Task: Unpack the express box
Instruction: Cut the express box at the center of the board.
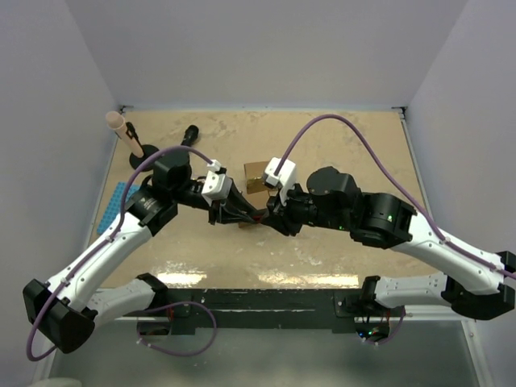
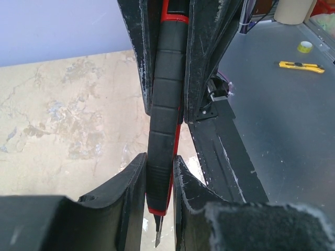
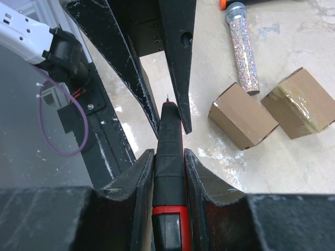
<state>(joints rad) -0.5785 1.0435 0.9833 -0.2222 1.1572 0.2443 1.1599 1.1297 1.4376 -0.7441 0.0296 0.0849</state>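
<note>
A black-and-red utility knife point(image 1: 254, 216) hangs over the middle of the table, held from both ends. My left gripper point(image 1: 242, 214) is shut on its blade end point(image 2: 162, 130), and the bare blade tip point(image 2: 158, 232) pokes out below the jaws. My right gripper point(image 1: 270, 216) is shut on the handle end point(image 3: 170, 157). The left arm's fingers point(image 3: 178, 63) show above the knife in the right wrist view. Two brown cardboard boxes lie beyond it: a plain one point(image 3: 243, 116) and a taped one point(image 3: 303, 104). From the top only a piece of box point(image 1: 256, 176) shows behind the grippers.
A glittery microphone point(image 3: 243, 47) lies beside the boxes. A pink microphone point(image 1: 121, 129) leans on a black stand point(image 1: 145, 153) at the far left, with a blue strip point(image 1: 113, 205) by the left wall. Off the table, a yellow cutter point(image 2: 301, 66) rests on the grey bench.
</note>
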